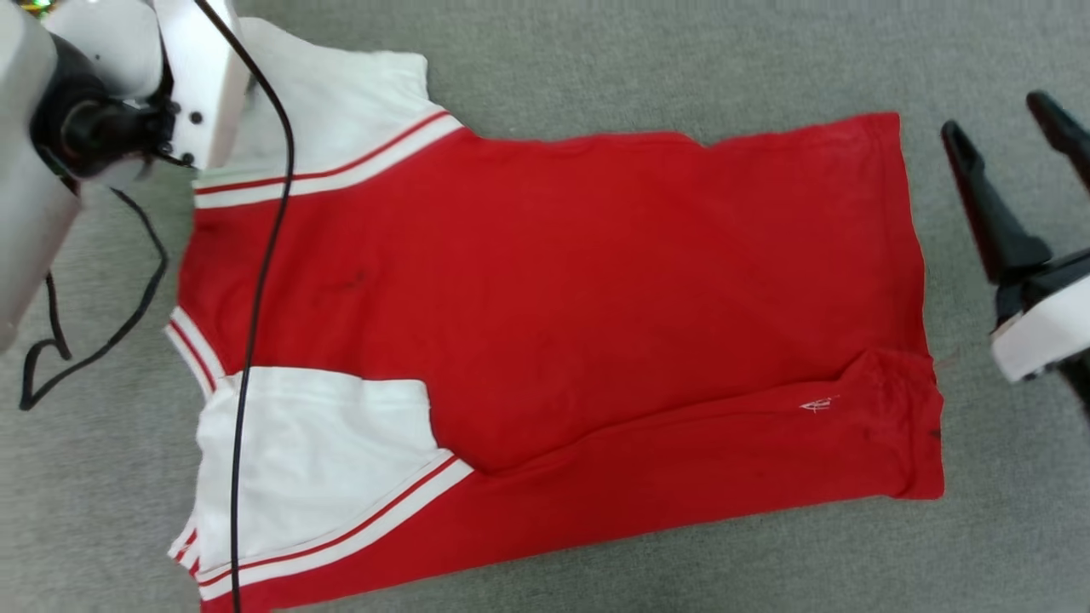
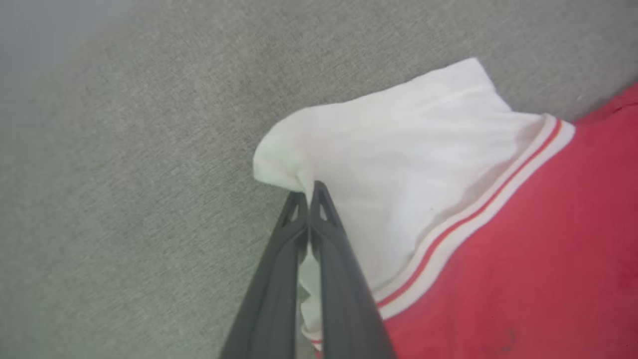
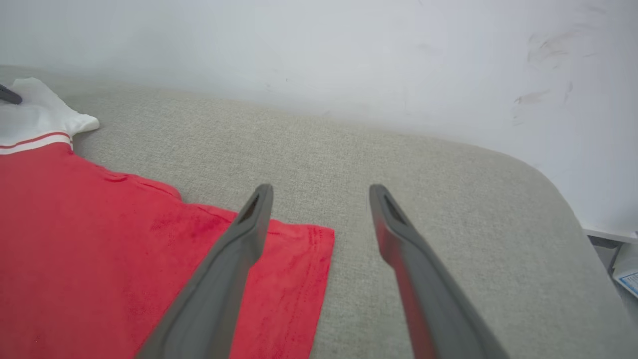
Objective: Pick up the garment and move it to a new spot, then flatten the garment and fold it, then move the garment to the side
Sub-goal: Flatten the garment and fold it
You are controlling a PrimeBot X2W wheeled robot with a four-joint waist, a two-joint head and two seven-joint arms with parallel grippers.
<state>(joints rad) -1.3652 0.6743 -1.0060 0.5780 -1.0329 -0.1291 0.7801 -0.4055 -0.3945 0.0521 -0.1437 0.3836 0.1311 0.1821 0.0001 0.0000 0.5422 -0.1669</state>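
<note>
The grey cushioned surface takes up most of my head view, and the shirt is spread on it plain side up. Its long axis runs straight across my front, with the collar end toward my left arm and the hem toward my right. A ridge of cloth runs along the near edge toward the hem. The two white sleeves sit at the left end, the near sleeve flat and the far sleeve partly under my left wrist.

In the left wrist view, the left gripper is clenched on the outer corner of that far sleeve. White cloth is bunched between the fingers and the corner is puckered up off the surface.

The right gripper is spread wide and holds nothing. It hovers just past the far hem corner, with both fingers over bare surface.

I judge the left arm has its end and the right is nearest the hem, so a straight pull along that axis should flatten the shirt.
</note>
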